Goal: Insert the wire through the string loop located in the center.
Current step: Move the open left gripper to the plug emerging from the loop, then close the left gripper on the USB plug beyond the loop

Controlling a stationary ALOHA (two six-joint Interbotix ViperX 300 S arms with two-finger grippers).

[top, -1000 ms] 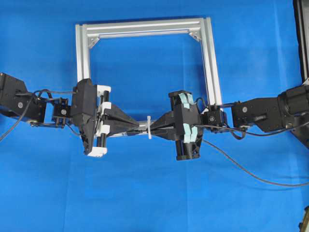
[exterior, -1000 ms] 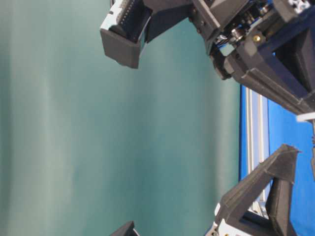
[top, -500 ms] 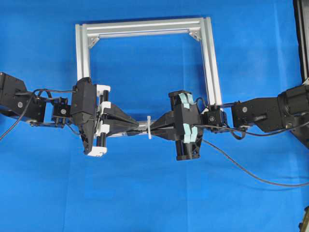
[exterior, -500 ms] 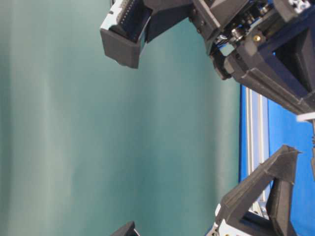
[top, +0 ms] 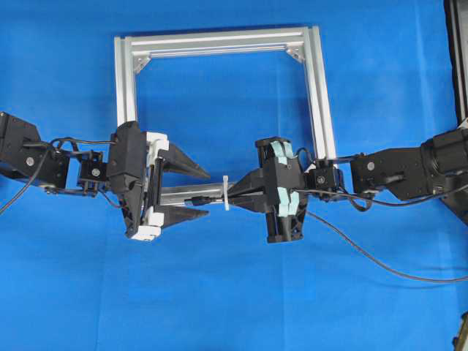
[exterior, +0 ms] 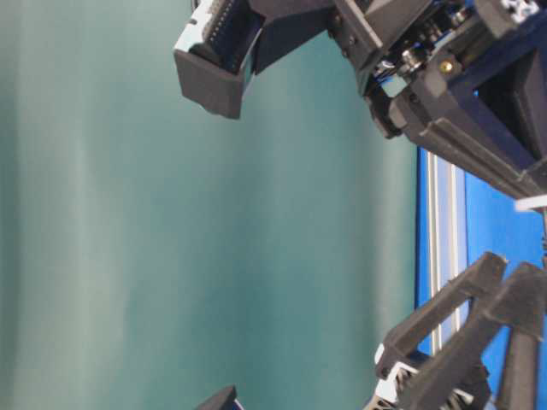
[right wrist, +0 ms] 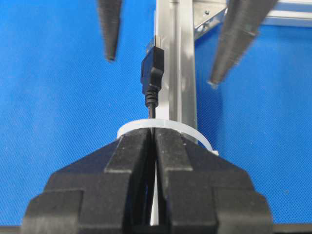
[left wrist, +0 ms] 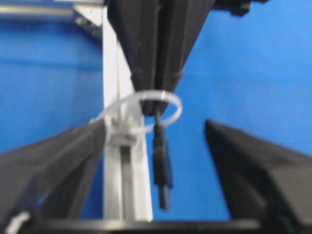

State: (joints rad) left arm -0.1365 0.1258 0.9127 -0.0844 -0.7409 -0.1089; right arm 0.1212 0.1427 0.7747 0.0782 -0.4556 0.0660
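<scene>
A: Left gripper [top: 192,191] is spread wide, nothing in it. Plug end of the wire [top: 199,197] sits between its two fingers, touching neither as far as I can tell from the wrist view

B: And the string loop [top: 226,192]?

A: Just right of the plug, standing across the frame bar [top: 175,196]. Wire already runs through it: plug on the left side, cord on the right side going into the right gripper [top: 235,196], which is clamped tight on the cord right at the loop

B: Handling?

A: Thin cord, light, floppy. The short free bit stays straight only because the pinch is so near. Plug body [right wrist: 151,72] is the one rigid part, so I'd grab there, on the moulded housing, not the metal tip. Loop is a flimsy tie, will bend or twist if dragged

B: Room to move?

A: Left of the plug is open blue mat [top: 219,292] along the bar, fine for pulling through. Bar edge runs just beside the wire, so fingers closing on the plug could clip it. Right of the loop is tight, the right jaws are almost against it
</scene>
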